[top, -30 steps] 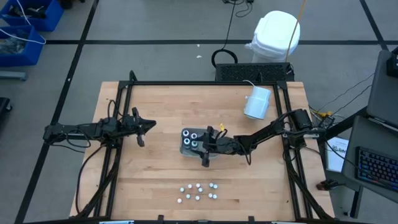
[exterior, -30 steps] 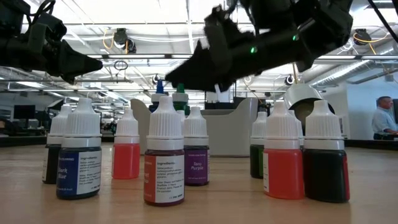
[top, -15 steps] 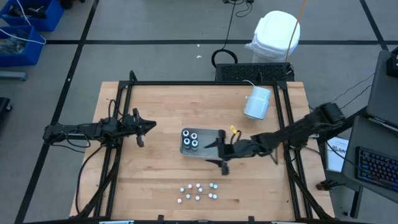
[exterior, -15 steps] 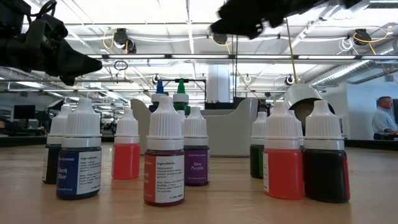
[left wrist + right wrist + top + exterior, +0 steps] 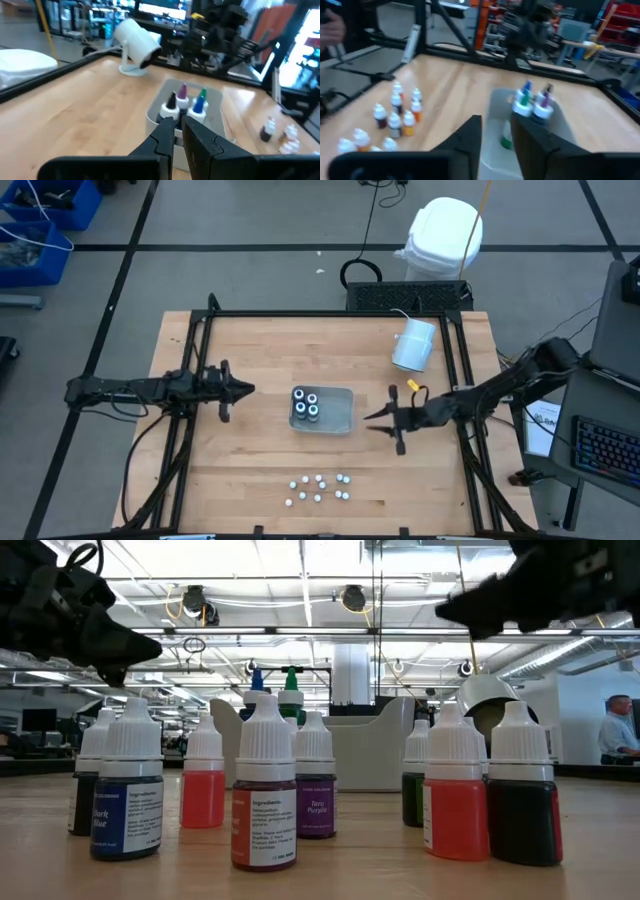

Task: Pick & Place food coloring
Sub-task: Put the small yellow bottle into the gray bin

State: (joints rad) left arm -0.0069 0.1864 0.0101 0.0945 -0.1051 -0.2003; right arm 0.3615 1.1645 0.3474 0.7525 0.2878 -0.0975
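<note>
Small bottles [image 5: 318, 488]: loose cluster of white-capped food coloring standing upright near the near edge of the counter [image 5: 250, 470], about mid-width; red, purple, dark and blue fills show in the low view.
Tray [image 5: 338, 420]: grey, at counter centre, well apart from the cluster.
Round bottles [image 5: 306, 405]: four dark ones, upright in the tray's left end, tops blue, green, purple and dark.
Right gripper [image 5: 388, 421]: just right of the tray, above the counter, jaws parted, empty.
Left gripper [image 5: 236, 391]: left of the tray, jaws nearly closed, empty.
White cylinder [image 5: 413, 345]: toward the far right corner.
</note>
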